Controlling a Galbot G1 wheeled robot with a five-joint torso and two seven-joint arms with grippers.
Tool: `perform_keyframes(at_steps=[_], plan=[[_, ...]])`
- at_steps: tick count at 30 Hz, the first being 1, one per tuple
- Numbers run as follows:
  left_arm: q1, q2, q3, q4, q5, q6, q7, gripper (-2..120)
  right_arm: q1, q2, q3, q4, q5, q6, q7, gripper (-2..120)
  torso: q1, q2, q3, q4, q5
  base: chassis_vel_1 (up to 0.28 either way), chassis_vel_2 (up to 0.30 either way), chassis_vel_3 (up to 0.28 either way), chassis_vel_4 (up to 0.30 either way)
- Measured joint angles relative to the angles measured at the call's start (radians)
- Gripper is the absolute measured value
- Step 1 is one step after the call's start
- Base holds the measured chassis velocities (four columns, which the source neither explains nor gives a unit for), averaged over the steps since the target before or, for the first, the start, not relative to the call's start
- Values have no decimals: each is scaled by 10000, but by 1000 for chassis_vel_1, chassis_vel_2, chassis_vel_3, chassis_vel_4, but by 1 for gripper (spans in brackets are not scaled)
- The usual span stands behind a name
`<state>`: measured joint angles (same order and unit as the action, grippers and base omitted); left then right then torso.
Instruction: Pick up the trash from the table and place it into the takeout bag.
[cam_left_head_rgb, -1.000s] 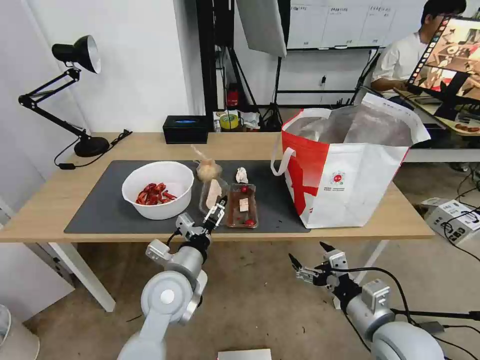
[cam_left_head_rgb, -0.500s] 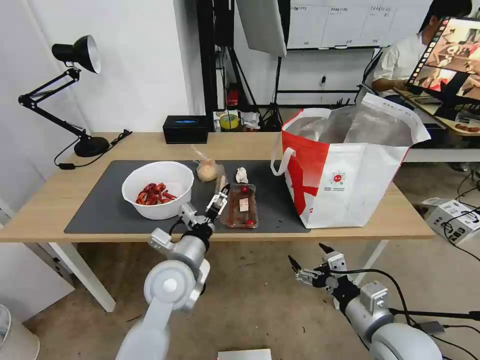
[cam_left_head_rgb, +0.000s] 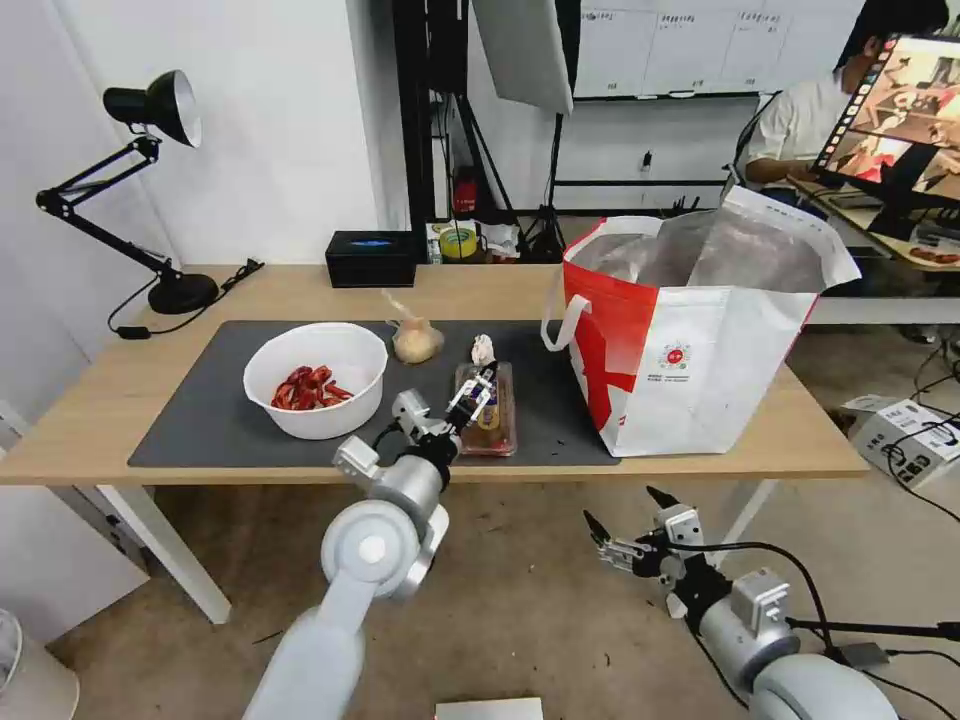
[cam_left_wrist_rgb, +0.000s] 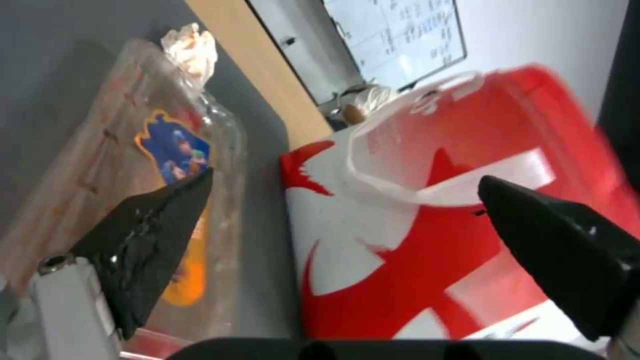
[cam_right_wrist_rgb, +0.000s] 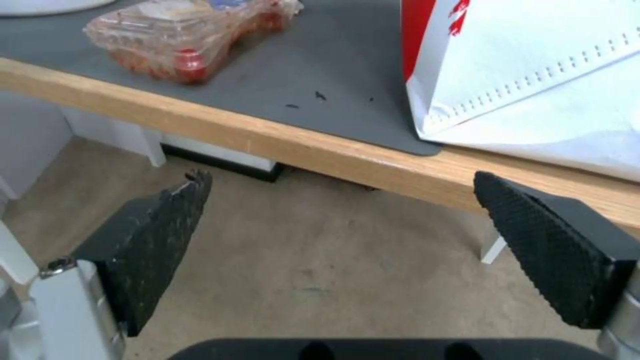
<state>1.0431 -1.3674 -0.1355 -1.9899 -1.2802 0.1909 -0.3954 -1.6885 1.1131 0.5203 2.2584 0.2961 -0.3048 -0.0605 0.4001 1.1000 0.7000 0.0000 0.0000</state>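
Rightward since a second ago, the left gripper hovers open-jawed over the clear hinged plastic tray: light, thin, slippery, crushable; a rim grip looks safest.

Silver-grey jointed arms, round white elbow caps, black cables, black ridged triangular jaws.

The left claw covers part of the clear hinged plastic tray; the boxy red-and-white takeout bag is blurred.
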Motion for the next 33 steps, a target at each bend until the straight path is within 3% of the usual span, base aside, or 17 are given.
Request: perform_keyframes(at_steps=[3, 4, 8, 9, 14, 16, 17, 19, 26, 33], plan=[[-296, 770, 579, 231, 1648, 255, 584, 100, -29, 64, 30, 32, 0, 20, -2, 100, 0, 0, 0, -1, -1, 0, 0, 0, 0], [-296, 770, 579, 231, 1648, 255, 584, 100, -29, 64, 30, 32, 0, 20, -2, 100, 0, 0, 0, -1, -1, 0, 0, 0, 0], [-689, 1919, 1199, 434, 4606, 319, 1998, 99, 69, -16, 29, 25, 197, 26, 3, 100, 0, 0, 0, 0, -2, 0, 0, 0, 0], [-689, 1919, 1199, 434, 4606, 319, 1998, 99, 69, -16, 29, 25, 197, 26, 3, 100, 0, 0, 0, 0, -2, 0, 0, 0, 0], [-1322, 2856, 1510, 842, 6118, 241, 3315, 91, 110, -59, 63, 190, 1452, 24, 123, 100, 0, 0, 0, 4, 0, 0, 0, 0, 0], [-1603, 2981, 1729, 1001, 6320, 224, 3563, 89, 71, -28, 141, 280, 1816, 25, 179, 100, 0, 0, 0, 6, 0, 0, 0, 0, 0], [-1933, 3084, 1983, 1235, 6528, 190, 3843, 86, 23, 23, 260, 409, 2339, 55, 249, 100, 0, 0, 0, -5, -2, 0, 0, 0, 0], [-2231, 3275, 2199, 1446, 6801, 160, 4161, 76, 275, -62, 304, 473, 3241, 122, 331, 100, 0, 0, 0, -8, -1, 0, 0, 0, 0], [-2075, 3584, 1973, 1642, 6945, 91, 4583, 56, 1087, -593, 418, 333, 5078, 163, 535, 100, 1, 0, 1, 2, 0, 0, 0, 0, 0], [-1677, 3923, 1620, 1688, 6872, 40, 4942, 25, 2135, -816, 178, -44, 7244, 172, 948, 100, -1, 0, 0, 0, -1, 0, 0, 0, 0]])
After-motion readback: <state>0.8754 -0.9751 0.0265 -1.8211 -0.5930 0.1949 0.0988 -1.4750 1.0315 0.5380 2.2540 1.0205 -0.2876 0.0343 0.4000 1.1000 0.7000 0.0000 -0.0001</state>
